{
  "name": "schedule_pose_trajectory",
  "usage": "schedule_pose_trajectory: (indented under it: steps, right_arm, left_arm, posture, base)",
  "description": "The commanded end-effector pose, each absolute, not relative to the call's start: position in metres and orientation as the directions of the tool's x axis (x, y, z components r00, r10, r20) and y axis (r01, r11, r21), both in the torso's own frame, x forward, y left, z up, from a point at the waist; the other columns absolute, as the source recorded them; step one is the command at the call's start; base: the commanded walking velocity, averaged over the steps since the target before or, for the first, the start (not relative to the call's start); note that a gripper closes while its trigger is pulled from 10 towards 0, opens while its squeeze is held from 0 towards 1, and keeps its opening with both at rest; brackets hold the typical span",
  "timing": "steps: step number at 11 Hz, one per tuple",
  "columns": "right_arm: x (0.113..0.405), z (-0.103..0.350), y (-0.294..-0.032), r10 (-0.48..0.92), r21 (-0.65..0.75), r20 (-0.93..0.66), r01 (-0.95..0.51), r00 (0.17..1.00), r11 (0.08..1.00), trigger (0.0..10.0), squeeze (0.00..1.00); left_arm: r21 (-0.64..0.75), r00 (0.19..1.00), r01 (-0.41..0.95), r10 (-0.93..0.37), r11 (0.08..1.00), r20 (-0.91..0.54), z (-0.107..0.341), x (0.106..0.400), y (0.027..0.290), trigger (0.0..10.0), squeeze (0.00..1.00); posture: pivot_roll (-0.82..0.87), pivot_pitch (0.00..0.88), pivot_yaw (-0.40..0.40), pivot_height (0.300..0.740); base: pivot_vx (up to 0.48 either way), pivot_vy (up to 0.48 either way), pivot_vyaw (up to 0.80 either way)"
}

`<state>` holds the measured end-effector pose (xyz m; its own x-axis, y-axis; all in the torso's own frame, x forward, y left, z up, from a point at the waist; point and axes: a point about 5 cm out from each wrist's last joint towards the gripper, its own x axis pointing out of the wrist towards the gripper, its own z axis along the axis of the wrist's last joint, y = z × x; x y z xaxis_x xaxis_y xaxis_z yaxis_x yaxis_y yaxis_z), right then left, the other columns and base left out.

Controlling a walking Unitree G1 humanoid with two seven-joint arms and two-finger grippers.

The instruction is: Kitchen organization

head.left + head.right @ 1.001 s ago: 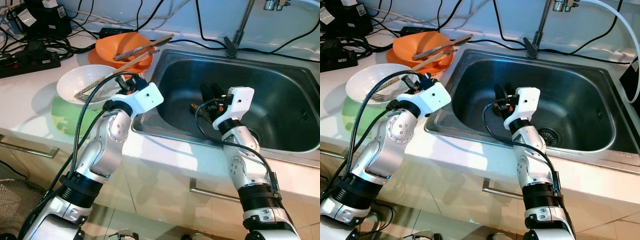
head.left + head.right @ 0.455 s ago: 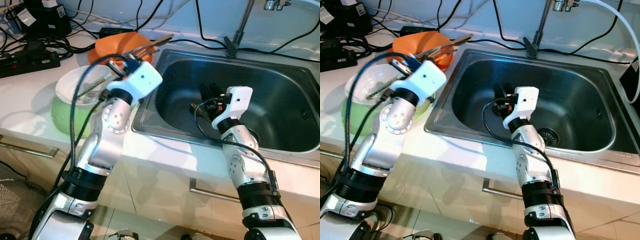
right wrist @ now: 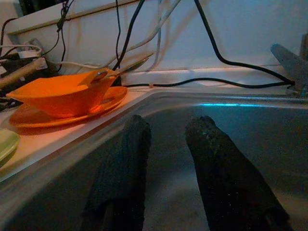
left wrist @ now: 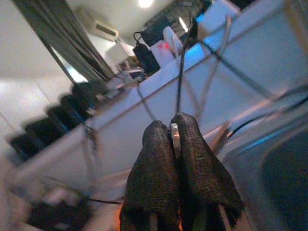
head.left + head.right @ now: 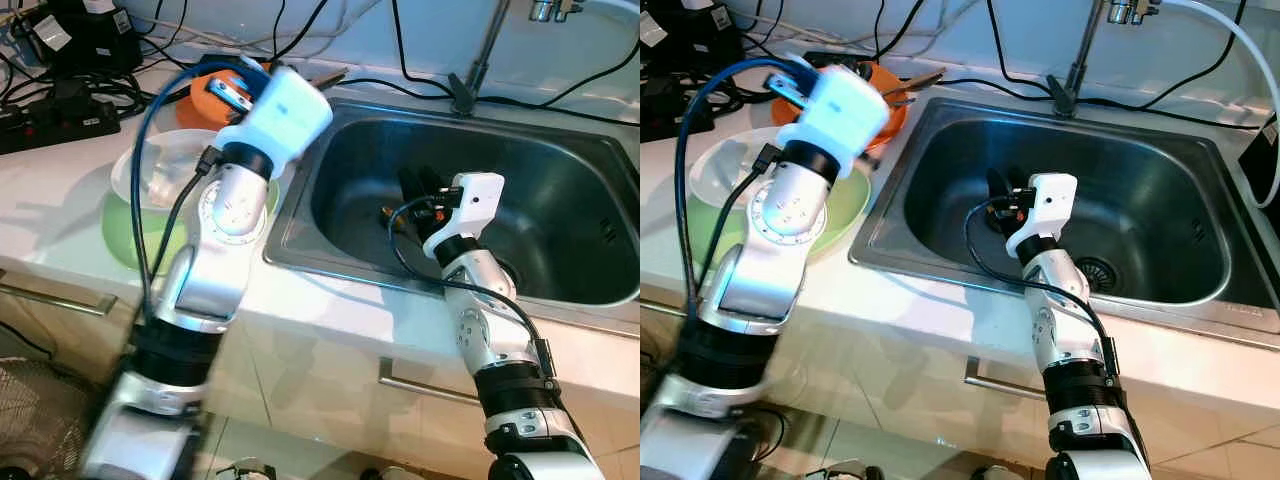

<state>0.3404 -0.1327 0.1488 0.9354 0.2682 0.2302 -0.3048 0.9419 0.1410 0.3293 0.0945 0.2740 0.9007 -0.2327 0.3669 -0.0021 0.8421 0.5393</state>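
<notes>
Two grippers: left gripper (image 4: 177,144) raised over far-left desk (image 5: 60,190), fingers clamped on thin metal utensil (image 4: 175,137); right gripper (image 3: 166,144) fingers apart, just above steel sink (image 5: 560,200). Risk: utensil slipping mid-swing, clipping stacked white bowl (image 5: 150,170) or orange bowl w/ cutlery (image 3: 67,94).

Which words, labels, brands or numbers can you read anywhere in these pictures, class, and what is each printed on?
None can be read.
White labels on the black power units at the counter's back: too small and blurred.
Small marks on the sink wall: too small to tell.
</notes>
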Motion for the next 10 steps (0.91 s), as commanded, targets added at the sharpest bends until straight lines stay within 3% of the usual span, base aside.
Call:
schedule_pose_trajectory:
  steps: [1,3,5,9,10]
  right_arm:
    - [0.339,0.134,-0.132,0.263,0.162,0.183,-0.293,0.947,0.943,10.0,0.0]
    - [0.339,0.135,-0.132,0.261,0.162,0.185,-0.291,0.947,0.943,10.0,0.0]
    - [0.339,0.134,-0.132,0.262,0.162,0.183,-0.292,0.948,0.943,10.0,0.0]
    - [0.341,0.135,-0.13,0.268,0.165,0.184,-0.298,0.946,0.94,10.0,0.0]
    - [0.341,0.135,-0.13,0.267,0.163,0.185,-0.297,0.946,0.941,10.0,0.0]
  left_arm:
    - [0.483,0.889,0.025,-0.241,0.875,0.39,0.282,0.327,0.094,10.0,0.0]
    - [0.397,0.868,0.094,-0.27,0.913,0.417,0.288,0.324,0.089,10.0,0.0]
    - [0.368,0.762,0.122,-0.325,0.922,0.559,0.316,0.313,0.079,10.0,0.0]
    - [0.314,0.664,0.176,-0.349,0.933,0.662,0.339,0.303,0.074,10.0,0.0]
    - [0.219,0.653,0.283,-0.355,0.934,0.669,0.337,0.305,0.07,10.0,0.0]
  posture:
    - [0.12,0.05,-0.007,0.74]
    - [0.12,0.052,-0.008,0.74]
    - [0.12,0.052,-0.012,0.74]
    - [0.12,0.053,-0.013,0.74]
    - [0.12,0.054,-0.013,0.74]
  base:
    - [0.0,0.0,0.0]
    - [0.0,0.0,0.0]
    - [0.0,0.0,0.0]
    - [0.0,0.0,0.0]
    - [0.0,0.0,0.0]
